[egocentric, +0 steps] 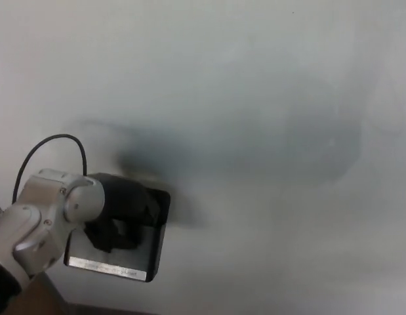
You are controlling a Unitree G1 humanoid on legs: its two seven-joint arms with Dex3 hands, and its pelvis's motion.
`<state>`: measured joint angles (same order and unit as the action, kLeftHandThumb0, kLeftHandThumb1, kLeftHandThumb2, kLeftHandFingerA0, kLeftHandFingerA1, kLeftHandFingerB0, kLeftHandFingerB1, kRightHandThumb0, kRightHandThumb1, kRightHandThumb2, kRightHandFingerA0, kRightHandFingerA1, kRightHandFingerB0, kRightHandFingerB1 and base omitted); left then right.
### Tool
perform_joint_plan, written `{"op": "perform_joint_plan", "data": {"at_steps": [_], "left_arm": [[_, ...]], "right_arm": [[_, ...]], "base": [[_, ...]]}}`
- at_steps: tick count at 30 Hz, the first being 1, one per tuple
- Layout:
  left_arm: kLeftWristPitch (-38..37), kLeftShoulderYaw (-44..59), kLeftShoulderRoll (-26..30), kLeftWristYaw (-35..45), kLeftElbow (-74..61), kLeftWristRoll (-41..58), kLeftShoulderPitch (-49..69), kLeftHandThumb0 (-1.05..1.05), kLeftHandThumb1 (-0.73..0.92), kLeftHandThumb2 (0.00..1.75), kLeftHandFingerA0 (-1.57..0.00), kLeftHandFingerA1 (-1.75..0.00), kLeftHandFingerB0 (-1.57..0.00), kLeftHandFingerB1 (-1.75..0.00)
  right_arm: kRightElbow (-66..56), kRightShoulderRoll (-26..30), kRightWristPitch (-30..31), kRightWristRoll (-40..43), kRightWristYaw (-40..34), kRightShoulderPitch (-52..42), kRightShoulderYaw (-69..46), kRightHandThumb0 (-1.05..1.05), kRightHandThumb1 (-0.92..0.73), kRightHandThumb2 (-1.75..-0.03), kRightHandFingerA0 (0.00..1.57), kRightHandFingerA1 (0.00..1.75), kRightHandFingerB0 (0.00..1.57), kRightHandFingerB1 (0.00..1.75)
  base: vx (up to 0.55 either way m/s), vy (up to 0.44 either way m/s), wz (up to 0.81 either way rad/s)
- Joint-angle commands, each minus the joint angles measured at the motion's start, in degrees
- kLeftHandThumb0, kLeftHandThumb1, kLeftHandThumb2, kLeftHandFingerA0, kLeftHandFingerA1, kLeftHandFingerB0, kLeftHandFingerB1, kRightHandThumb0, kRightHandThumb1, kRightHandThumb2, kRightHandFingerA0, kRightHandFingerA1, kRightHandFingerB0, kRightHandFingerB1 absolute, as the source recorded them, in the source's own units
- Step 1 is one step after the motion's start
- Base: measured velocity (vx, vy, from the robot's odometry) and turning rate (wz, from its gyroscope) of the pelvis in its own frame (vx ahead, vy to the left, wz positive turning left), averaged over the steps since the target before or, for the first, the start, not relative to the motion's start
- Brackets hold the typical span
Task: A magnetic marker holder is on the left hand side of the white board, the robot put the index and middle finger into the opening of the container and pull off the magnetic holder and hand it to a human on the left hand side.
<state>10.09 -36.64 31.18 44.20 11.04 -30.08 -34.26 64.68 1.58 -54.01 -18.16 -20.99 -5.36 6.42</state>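
The black magnetic marker holder (134, 259) is at the lower left of the head view, against the whiteboard (255, 131). Its front faces me and a white label strip shows along the bottom. My left hand (121, 216) comes in from the lower left on a silver wrist (48, 220). Its black fingers (117, 236) reach down into the holder's opening and are hooked inside it. Whether the holder still touches the board I cannot tell. My right hand is out of the picture.
The whiteboard fills nearly the whole view, with a dark shadow behind the hand. A thin black cable (55, 141) loops above the wrist. A brown surface (42, 298) and the board's edge show at the bottom left corner.
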Motion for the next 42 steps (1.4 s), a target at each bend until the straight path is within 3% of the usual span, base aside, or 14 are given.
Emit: {"op": "perform_joint_plan", "data": {"at_steps": [1, 5, 6, 9, 20, 21, 22, 24, 25, 28, 29, 36, 39, 42], "left_arm": [[6.4, 6.2, -2.8, 16.6, 4.6, 14.3, -2.8, -0.21, 0.67, 0.85, -0.77, -1.60, -0.69, -1.36], [15.0, 8.4, -3.9, 26.6, 6.7, 20.8, -3.8, -0.13, 0.71, 0.83, -0.84, -1.68, -0.69, -1.43], [15.9, 8.5, -4.0, 27.6, 6.8, 21.4, -3.9, -0.13, 0.71, 0.81, -0.66, -1.74, -0.64, -1.46], [26.1, 11.6, -4.3, 34.0, 5.2, 28.9, -2.8, -0.12, 0.68, 0.82, -0.76, -1.66, -0.74, -1.37], [41.5, 31.4, -13.0, 34.0, -9.1, 57.4, 14.1, -0.06, 0.72, 0.78, -0.74, -1.75, -0.70, -1.53], [42.2, 34.8, -16.1, 33.1, -9.5, 62.2, 16.5, -0.06, 0.75, 0.63, -0.71, -1.75, -0.71, -1.26], [42.7, 39.7, -21.1, 31.4, -9.4, 69.2, 20.1, -0.17, 0.68, 0.59, -0.74, -1.63, -0.92, -0.73], [42.8, 42.6, -24.4, 30.2, -9.0, 72.9, 22.1, -0.17, 0.68, 0.59, -0.74, -1.63, -0.92, -0.73], [41.9, 43.7, -26.1, 28.7, -9.8, 75.0, 23.6, -0.21, 0.57, 0.60, -0.96, -1.43, -0.96, -0.62], [42.1, 47.4, -30.9, 24.8, -11.6, 81.4, 27.4, -0.22, 0.51, 0.55, -1.03, -1.17, -0.94, -0.64], [40.1, 48.0, -32.1, 24.0, -12.3, 82.7, 28.7, -0.32, 0.56, 0.58, -1.06, -0.87, -0.95, -0.58], [39.6, 51.7, -37.1, 20.9, -12.5, 88.5, 32.9, -0.43, 0.74, 0.62, -1.00, -0.99, -0.87, -0.76], [41.1, 53.4, -37.9, 20.5, -10.7, 89.2, 33.3, -0.43, 0.72, 0.62, -0.99, -1.01, -0.84, -0.66], [40.9, 55.7, -39.2, 19.1, -10.3, 91.1, 34.2, -0.45, 0.75, 0.62, -0.95, -1.16, -0.82, -0.89]], "right_arm": [[0.0, 0.8, -0.5, -0.3, -1.1, 0.7, 0.0, -0.56, -0.71, -0.62, 0.69, 0.49, 0.65, 0.46], [0.0, 0.5, -0.5, 0.0, -0.9, 0.9, 0.0, -0.55, -0.70, -0.61, 0.70, 0.49, 0.66, 0.46], [0.0, 0.6, -0.4, -0.3, -1.2, 0.9, 0.1, -0.56, -0.71, -0.62, 0.70, 0.49, 0.66, 0.46], [0.0, 0.6, -0.1, -0.7, -1.4, 1.5, 0.3, -0.56, -0.71, -0.62, 0.70, 0.49, 0.66, 0.46], [0.1, 1.1, 0.0, -1.0, -0.5, 2.2, 0.7, -0.56, -0.71, -0.62, 0.72, 0.49, 0.70, 0.47], [-0.1, 1.3, 0.2, -1.2, -0.4, 2.2, 0.9, -0.57, -0.72, -0.62, 0.72, 0.49, 0.68, 0.47], [-0.3, 1.4, 0.4, -1.3, -0.2, 2.3, 1.0, -0.57, -0.71, -0.62, 0.72, 0.49, 0.68, 0.47], [-0.3, 1.4, 0.4, -1.1, 0.1, 2.3, 1.0, -0.57, -0.71, -0.62, 0.72, 0.49, 0.68, 0.47], [-0.4, 1.4, 0.4, -1.0, 0.2, 2.3, 0.9, -0.57, -0.71, -0.62, 0.73, 0.49, 0.69, 0.47], [-0.5, 1.6, 0.5, -1.2, 0.0, 2.8, 1.1, -0.57, -0.72, -0.62, 0.73, 0.49, 0.68, 0.47], [-0.6, 1.7, 0.6, -1.4, 0.0, 3.0, 1.1, -0.58, -0.72, -0.62, 0.73, 0.49, 0.68, 0.47], [-1.2, 2.0, 0.7, -2.0, -0.6, 4.0, 1.5, -0.56, -0.71, -0.61, 0.73, 0.50, 0.68, 0.47], [-1.1, 2.0, 0.7, -2.2, -0.7, 4.6, 1.6, -0.57, -0.71, -0.61, 0.74, 0.51, 0.68, 0.47], [-0.9, 2.1, 0.8, -2.8, -1.4, 5.3, 2.0, -0.57, -0.71, -0.62, 0.73, 0.50, 0.70, 0.47]], "base": [[0.00, 0.000, 0.00], [0.00, 0.000, 0.00], [0.00, 0.000, 0.00], [0.00, 0.000, 0.00], [0.00, 0.000, 0.00], [0.00, 0.000, 0.00], [0.00, 0.000, 0.00], [0.00, 0.000, 0.00], [0.00, 0.000, 0.00], [0.00, 0.000, 0.00], [0.00, 0.000, 0.00], [0.00, 0.000, 0.00], [0.00, 0.000, 0.00], [0.00, 0.000, 0.00]]}}
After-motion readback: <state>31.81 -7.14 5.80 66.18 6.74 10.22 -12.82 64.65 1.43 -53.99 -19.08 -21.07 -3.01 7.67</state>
